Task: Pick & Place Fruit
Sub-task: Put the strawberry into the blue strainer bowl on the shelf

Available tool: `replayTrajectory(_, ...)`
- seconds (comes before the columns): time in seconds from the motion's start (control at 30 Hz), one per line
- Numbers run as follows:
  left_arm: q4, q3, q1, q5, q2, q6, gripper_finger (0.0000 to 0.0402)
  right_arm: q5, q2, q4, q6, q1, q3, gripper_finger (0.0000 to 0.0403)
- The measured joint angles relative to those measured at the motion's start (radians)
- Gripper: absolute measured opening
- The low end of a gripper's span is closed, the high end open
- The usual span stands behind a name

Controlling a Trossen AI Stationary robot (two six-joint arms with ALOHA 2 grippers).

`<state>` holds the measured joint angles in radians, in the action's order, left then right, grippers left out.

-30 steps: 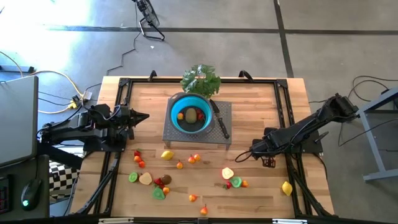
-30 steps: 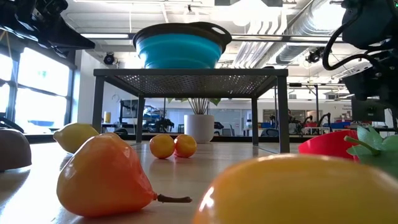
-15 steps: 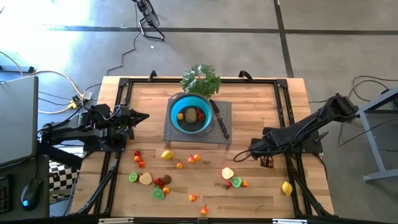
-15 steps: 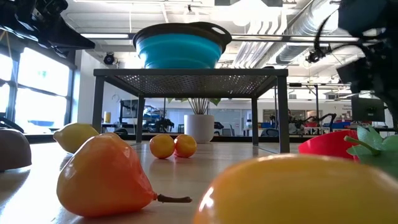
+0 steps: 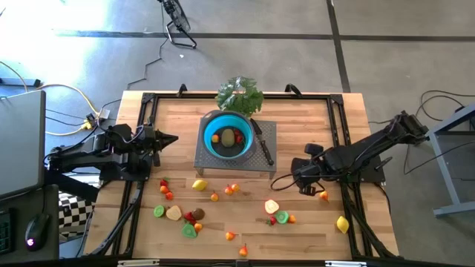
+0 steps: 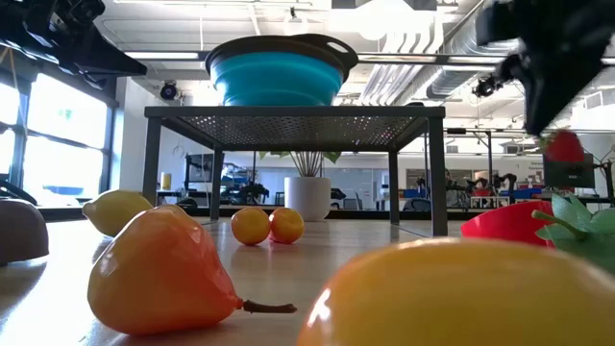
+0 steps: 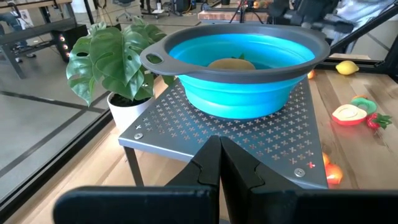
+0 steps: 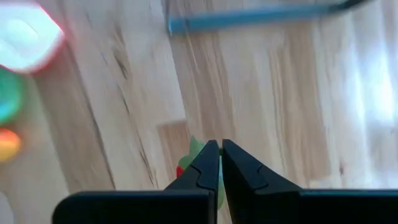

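The right gripper [image 8: 219, 163] hangs above the bench [image 5: 312, 119], right of the blue bowl [image 5: 228, 135], its fingers pinched tight on a small red strawberry [image 6: 564, 146]. Light, hard, slick plastic, I judge; best gripped across its widest middle. The left gripper [image 7: 219, 163] waits closed, empty, left of the bowl.

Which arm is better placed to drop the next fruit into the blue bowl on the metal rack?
Right. The right gripper is shut on a small red, green-leafed fruit, held in the air. The left gripper is shut and empty, waiting to the left of the blue bowl.
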<state>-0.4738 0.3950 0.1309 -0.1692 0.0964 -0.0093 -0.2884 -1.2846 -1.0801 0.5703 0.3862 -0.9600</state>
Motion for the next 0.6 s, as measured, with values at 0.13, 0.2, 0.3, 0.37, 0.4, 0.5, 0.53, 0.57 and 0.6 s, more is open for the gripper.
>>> replayTrajectory(0.13, 0.000, 0.000, 0.000, 0.000, 0.000, 0.000, 0.0000, -0.034, 0.000, 0.000, -0.037, 0.000, -0.083, 0.0004)
replayTrajectory(0.2, 0.000, 0.000, 0.000, 0.000, 0.000, 0.000, 0.0000, -0.054, 0.000, 0.002, -0.049, 0.000, -0.123, 0.0004)
replayTrajectory(0.3, 0.000, 0.000, 0.000, 0.000, 0.000, 0.000, 0.0000, -0.086, 0.000, 0.021, -0.053, 0.000, -0.173, 0.0004)
replayTrajectory(0.37, 0.000, 0.000, 0.000, 0.000, 0.000, 0.000, 0.0000, -0.106, 0.000, 0.047, -0.065, 0.000, -0.204, 0.0004)
replayTrajectory(0.4, 0.000, 0.000, 0.000, 0.000, 0.000, 0.000, 0.0000, -0.119, 0.000, 0.071, -0.078, 0.000, -0.215, 0.0004)
replayTrajectory(0.5, 0.000, 0.000, 0.000, 0.000, 0.000, 0.000, 0.0000, -0.155, 0.000, 0.163, -0.140, 0.000, -0.239, 0.0004)
replayTrajectory(0.53, 0.000, 0.000, 0.000, 0.000, 0.000, 0.000, 0.0000, -0.164, 0.000, 0.201, -0.168, -0.002, -0.243, 0.0004)
replayTrajectory(0.57, 0.000, 0.000, 0.000, 0.000, 0.000, 0.000, 0.0000, -0.174, 0.000, 0.241, -0.197, -0.007, -0.245, 0.0004)
replayTrajectory(0.6, 0.000, 0.000, 0.000, 0.000, 0.000, 0.000, 0.0000, -0.179, 0.000, 0.285, -0.226, -0.012, -0.245, 0.0004)
